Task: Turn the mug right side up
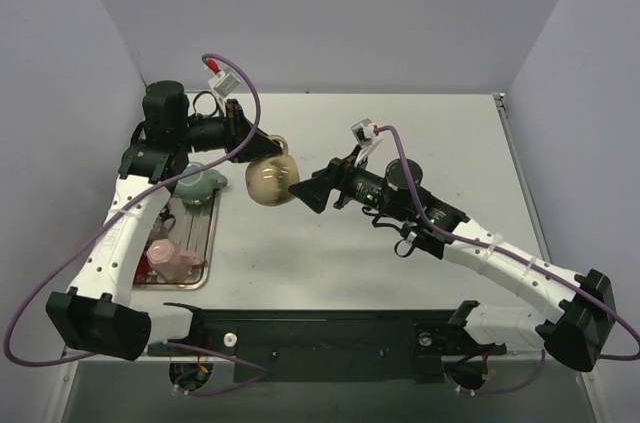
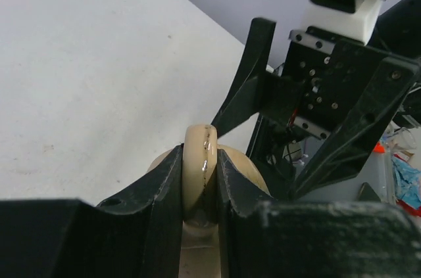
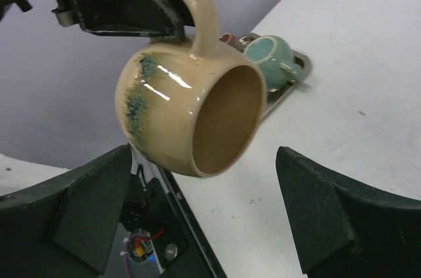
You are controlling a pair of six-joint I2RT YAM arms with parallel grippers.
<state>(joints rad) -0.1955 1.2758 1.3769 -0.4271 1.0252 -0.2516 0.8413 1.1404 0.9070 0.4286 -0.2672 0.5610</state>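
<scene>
A cream mug with blue-green streaks hangs above the table. My left gripper is shut on its handle, which stands between the two jaws. The mug is upside down with its mouth toward the table. My right gripper is open, its fingers wide apart just short of the mug's rim, not touching it.
A metal tray lies at the table's left edge. It holds a teal mug and a pink mug. The teal mug also shows in the right wrist view. Both arms meet over the table's left middle.
</scene>
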